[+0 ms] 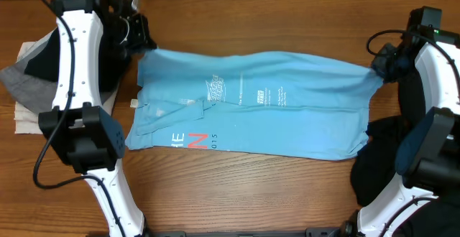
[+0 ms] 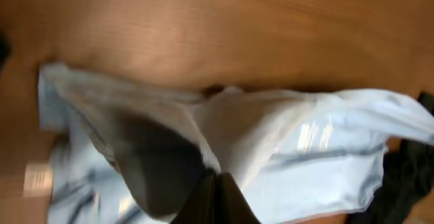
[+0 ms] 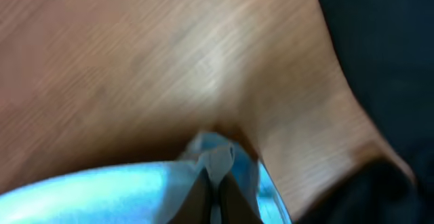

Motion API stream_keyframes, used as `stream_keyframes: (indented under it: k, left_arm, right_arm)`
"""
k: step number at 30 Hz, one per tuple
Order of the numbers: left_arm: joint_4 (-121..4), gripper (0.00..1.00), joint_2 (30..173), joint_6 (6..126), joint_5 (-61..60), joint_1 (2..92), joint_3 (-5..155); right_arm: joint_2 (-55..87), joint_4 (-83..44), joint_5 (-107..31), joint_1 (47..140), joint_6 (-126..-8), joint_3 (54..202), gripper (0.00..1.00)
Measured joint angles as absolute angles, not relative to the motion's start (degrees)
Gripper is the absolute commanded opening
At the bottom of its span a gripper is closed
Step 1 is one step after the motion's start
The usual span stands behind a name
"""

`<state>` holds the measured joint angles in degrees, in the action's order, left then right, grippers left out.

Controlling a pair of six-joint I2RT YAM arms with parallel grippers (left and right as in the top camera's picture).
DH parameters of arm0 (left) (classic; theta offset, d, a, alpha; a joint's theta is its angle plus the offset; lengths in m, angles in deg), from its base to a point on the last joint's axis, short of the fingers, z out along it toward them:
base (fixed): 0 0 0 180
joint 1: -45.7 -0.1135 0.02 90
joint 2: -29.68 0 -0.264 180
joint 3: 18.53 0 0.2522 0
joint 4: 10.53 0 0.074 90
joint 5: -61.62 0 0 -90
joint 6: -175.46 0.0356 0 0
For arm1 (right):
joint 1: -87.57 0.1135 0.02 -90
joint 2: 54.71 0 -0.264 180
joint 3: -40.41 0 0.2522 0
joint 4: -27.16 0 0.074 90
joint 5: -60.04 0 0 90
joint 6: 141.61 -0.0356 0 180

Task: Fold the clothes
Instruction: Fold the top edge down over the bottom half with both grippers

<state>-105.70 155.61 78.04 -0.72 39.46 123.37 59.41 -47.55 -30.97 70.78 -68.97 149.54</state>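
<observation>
Blue shirt (image 1: 251, 104): where is it pictured?
Partly on the wooden counter (image 1: 237, 194), its far edge lifted, held at both far corners.
How are the end effectors seen?
The left end effector (image 1: 141, 44) is pressed together on the far left corner; the right end effector (image 1: 379, 66) is pinched onto the far right corner.

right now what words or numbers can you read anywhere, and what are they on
"N": red letter on the blue shirt, near its lower left edge, after white letters cut off by the fold, the last perhaps "E"
"015": small digits just right of the N
chest logo and print blocks: too small to read
white tag at the shirt's left edge: unreadable
</observation>
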Motion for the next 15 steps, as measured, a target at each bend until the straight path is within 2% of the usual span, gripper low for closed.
stream_keyframes:
  k: [8, 15]
  left_arm:
    - [-118.7, 0.04, 155.3, 81.2, -5.0, 37.2, 123.4]
    - [-120.9, 0.04, 155.3, 82.7, -6.9, 33.6, 123.1]
  right_arm:
    - [59.4, -57.3, -30.3, 70.8, -67.7, 149.6, 0.04]
    - [59.4, -63.3, -28.5, 70.8, -66.7, 149.6, 0.04]
